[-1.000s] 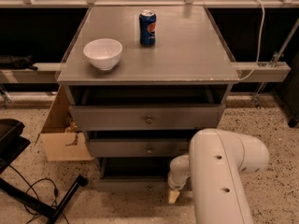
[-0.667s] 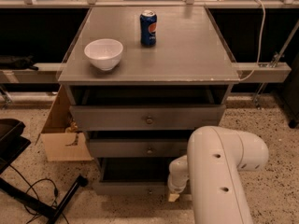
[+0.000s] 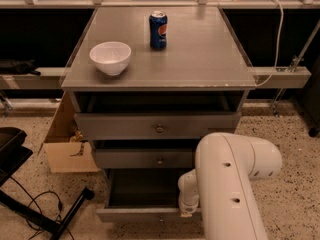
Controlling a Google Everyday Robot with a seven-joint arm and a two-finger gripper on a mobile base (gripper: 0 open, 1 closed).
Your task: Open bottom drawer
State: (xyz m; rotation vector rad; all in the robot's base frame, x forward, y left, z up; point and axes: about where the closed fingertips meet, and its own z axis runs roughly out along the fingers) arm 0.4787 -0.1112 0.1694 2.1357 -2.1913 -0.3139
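Bottom drawer (image 3: 131, 214) lowest of three, near floor, front standing well out, dark interior showing. Hand (image 3: 188, 212) low at front's top edge, right of knob (image 3: 160, 218) (probably placed for pulling); open or closed, cannot tell.

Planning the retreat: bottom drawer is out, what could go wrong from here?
1. The bottom drawer looks well out; with the gripper at its front edge, more pull might hit the stop or drag the cabinet.
2. The arm sits close to the middle drawer; lifting carelessly could bump it.
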